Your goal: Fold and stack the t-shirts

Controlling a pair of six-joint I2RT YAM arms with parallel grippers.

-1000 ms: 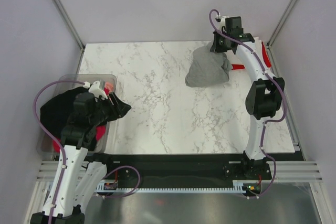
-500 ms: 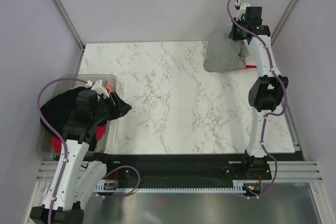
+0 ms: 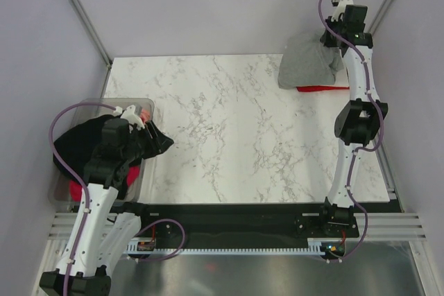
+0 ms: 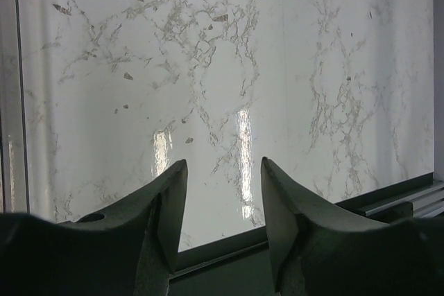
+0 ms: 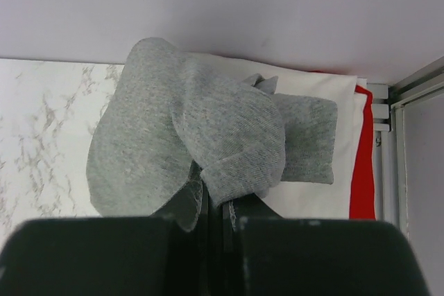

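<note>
Since a second ago the right arm has swung over to the far right corner, taking the grey t-shirt [image 3: 305, 67] with it, while the left arm has hardly stirred. Nearest, at the left edge of the marble table [image 3: 222, 136], the clear tub [image 3: 104, 104] holds a crumpled black t-shirt [image 3: 80, 145]. That shirt lies inside the tub, and a bit of red cloth [image 3: 76, 188] shows beneath it at the near end. The left gripper [image 3: 142, 119] hangs just over the tub's right rim. Its wrist view shows the left gripper [image 4: 223, 192] with its two fingers spread apart, nothing between them and only bare table [image 4: 208, 67] below. The middle of the marble carries nothing but its grey veining. At the far right corner, the right gripper [image 3: 333, 39] is raised close to the back wall. From the right wrist, the right gripper [image 5: 214, 206] has its fingers pressed together on a bunched fold of the grey t-shirt [image 5: 187, 136], which hangs below it in a loose lump. Under that lump lies a flat white t-shirt [image 5: 312, 192] on top of a red t-shirt [image 5: 362, 164], whose edge peeks out along the right side. From above, only the red t-shirt's [image 3: 322, 88] near edge and a bit of the white t-shirt show past the grey cloth. Whether the grey cloth rests on the stack or hangs just clear of it cannot be told.
</note>
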